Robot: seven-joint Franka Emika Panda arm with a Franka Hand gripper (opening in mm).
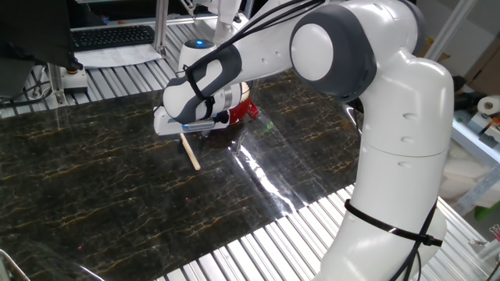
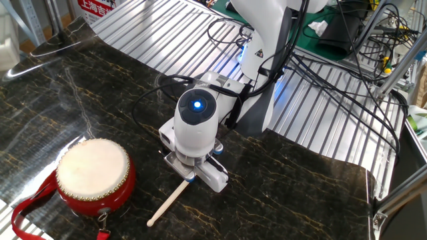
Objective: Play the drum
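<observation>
White two-finger gripper [image 2: 189, 175] clamped on thin light wooden stick [image 2: 167, 203] — just right of red, cream-topped round drum [image 2: 93, 175].

This is a robotics lab. A dark marble-patterned tabletop [image 2: 320, 187] sits on ribbed metal panels [image 2: 320, 113], with loose black cables [image 2: 347, 60], aluminium framing [image 1: 160, 23] and a computer keyboard [image 1: 113, 35] around it.
</observation>
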